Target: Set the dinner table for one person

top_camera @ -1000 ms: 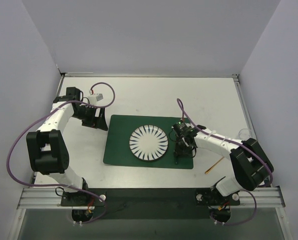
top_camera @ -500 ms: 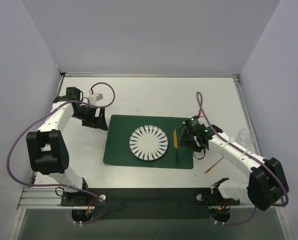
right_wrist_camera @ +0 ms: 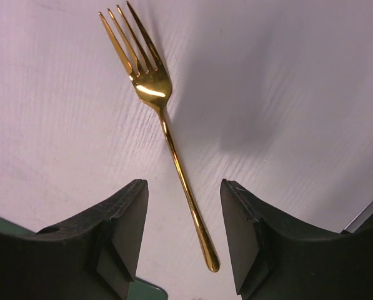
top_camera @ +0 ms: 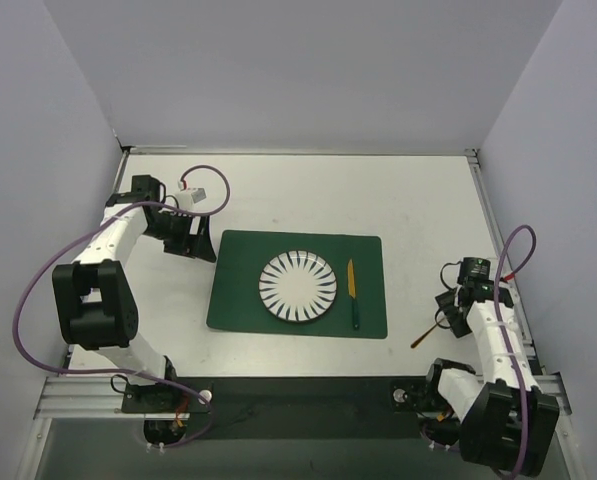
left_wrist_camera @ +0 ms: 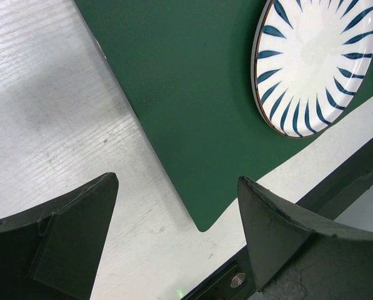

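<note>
On the white dinner table (top_camera: 308,190) lies a dark green placemat (top_camera: 238,290) with a blue-striped white plate (top_camera: 297,285) in its middle. A knife (top_camera: 353,290) with a yellow blade and green handle rests on the mat, right of the plate. A gold fork (top_camera: 428,333) lies on the bare table right of the mat. My right gripper (top_camera: 448,305) hovers over it, open; in the right wrist view the fork's (right_wrist_camera: 167,131) handle end lies between the spread fingers (right_wrist_camera: 120,219), untouched. My left gripper (top_camera: 193,245) stands open and empty beside the mat's far left corner.
The left wrist view shows the placemat's (left_wrist_camera: 192,94) corner, the plate's (left_wrist_camera: 317,62) rim and the table's dark front rail (left_wrist_camera: 336,194). Metal rails (top_camera: 488,215) frame the table, and white walls (top_camera: 58,120) close in three sides.
My right gripper opened and let the knife go onto the placemat. That arm then drew back right, off the mat, and now hangs over the fork. The left arm has not moved.
</note>
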